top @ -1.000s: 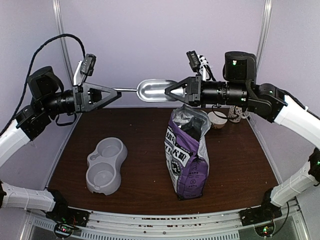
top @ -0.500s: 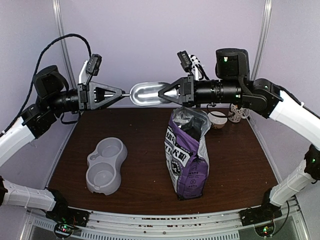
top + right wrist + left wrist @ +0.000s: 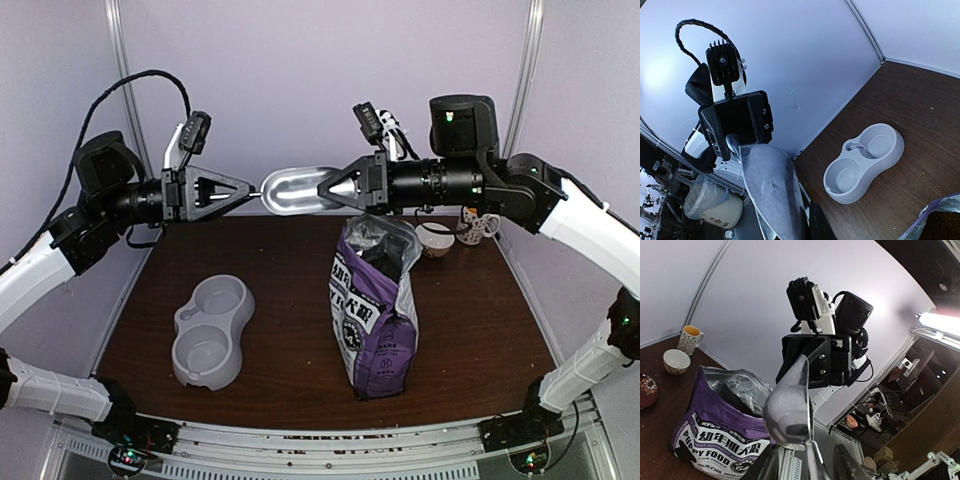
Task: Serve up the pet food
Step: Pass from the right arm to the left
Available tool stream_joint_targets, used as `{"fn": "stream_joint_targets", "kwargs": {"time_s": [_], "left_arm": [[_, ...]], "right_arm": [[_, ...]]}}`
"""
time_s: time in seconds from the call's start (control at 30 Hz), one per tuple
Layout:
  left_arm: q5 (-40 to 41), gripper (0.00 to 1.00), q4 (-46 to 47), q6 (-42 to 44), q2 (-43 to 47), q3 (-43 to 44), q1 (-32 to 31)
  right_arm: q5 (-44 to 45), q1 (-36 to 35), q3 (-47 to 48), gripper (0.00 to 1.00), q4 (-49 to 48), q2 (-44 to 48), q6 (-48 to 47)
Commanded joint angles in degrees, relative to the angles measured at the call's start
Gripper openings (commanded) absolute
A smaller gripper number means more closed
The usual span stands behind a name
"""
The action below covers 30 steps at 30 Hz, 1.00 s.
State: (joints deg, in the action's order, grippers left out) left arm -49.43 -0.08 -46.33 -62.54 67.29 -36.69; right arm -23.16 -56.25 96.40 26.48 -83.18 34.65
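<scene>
A metal scoop hangs in mid-air above the back of the table, between both arms. My right gripper is shut on the rim of its bowl. My left gripper faces it from the left, its jaws astride the thin handle with a small gap on each side. The scoop's bowl looks empty. The purple printed bag stands upright just below, its top open and dark inside. The pet food is hidden. A grey double bowl lies empty at the front left.
A small white bowl and a patterned mug sit at the back right behind the bag. A red plate's edge shows in the left wrist view. Purple walls close in the back and sides.
Both arms have drawn closer together and the scoop has shifted left. The left jaws have narrowed around the scoop's handle. The right grip is unchanged.
</scene>
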Motion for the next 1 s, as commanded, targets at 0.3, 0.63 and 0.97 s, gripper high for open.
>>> {"fn": "stream_joint_targets", "kwargs": {"time_s": [0.3,0.63,0.97], "left_arm": [[-1.3,0.35,1.3,0.3,-1.0,0.5,-0.3],[-1.0,0.31,0.7,0.5,-1.5,0.4,-0.4],[-0.7,0.25,0.4,0.7,-1.7,0.0,-0.5]], "right_arm": [[1.8,-0.3,1.9,0.00,-0.6,-0.4,-0.7],[2.0,-0.3,2.1,0.00,-0.5,-0.8,-0.8],[2.6,-0.3,2.4,0.00,-0.4,-1.3,-0.9]]}}
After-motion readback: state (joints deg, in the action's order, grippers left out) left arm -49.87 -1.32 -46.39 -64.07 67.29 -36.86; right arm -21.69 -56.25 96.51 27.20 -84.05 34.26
